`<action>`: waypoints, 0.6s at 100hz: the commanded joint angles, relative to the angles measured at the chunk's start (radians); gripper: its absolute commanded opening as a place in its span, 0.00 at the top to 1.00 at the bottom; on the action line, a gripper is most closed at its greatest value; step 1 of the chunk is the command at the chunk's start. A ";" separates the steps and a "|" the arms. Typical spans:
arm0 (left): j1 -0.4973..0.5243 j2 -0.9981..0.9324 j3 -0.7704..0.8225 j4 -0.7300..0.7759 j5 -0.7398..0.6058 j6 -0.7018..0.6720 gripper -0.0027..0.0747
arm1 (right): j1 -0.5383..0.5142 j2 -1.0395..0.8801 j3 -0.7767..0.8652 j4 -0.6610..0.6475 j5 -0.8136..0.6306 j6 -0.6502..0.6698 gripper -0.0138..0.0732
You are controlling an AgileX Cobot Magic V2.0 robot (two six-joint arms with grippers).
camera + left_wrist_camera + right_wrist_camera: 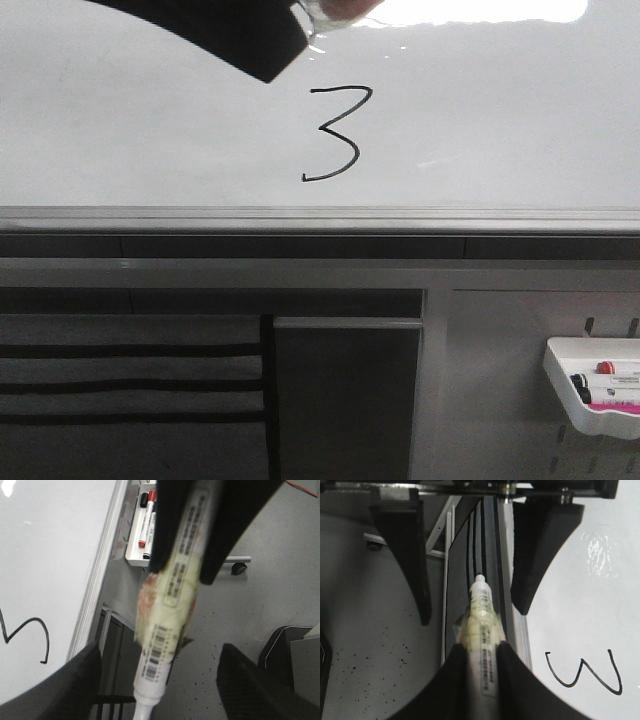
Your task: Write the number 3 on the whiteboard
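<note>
A black number 3 (355, 150) stands on the whiteboard (150, 130), above its grey lower frame. The same digit (48, 642) shows in the left wrist view and again (568, 686) in the right wrist view. My right gripper (481, 647) is shut on a white marker (482, 615) wrapped in yellowish tape, held off the board beside the frame. My left gripper (161, 645) is open, its fingers wide apart on either side of the marker (170, 600) without touching it. In the front view, a black finger (240, 40) and a bit of the marker (335, 12) show at the top edge.
A small white tray (560, 385) with several markers hangs on the pegboard low at the right, also seen as a tray (132, 560) in the left wrist view. Grey frame rails run under the whiteboard (45, 545). Speckled grey floor lies below.
</note>
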 commanded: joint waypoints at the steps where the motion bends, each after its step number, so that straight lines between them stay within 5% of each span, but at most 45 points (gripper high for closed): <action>1: -0.013 -0.013 -0.047 -0.038 -0.042 0.019 0.37 | 0.002 -0.021 -0.028 0.028 -0.052 -0.012 0.84; 14: -0.013 -0.013 -0.047 -0.036 -0.049 0.020 0.42 | 0.002 -0.021 -0.028 0.028 -0.050 -0.012 0.84; 40: -0.013 -0.013 -0.047 -0.036 -0.065 0.020 0.73 | 0.002 -0.021 -0.028 0.028 -0.050 -0.012 0.84; 60: -0.013 -0.013 -0.047 -0.040 -0.065 0.020 0.82 | 0.002 -0.021 -0.028 0.028 -0.053 -0.012 0.84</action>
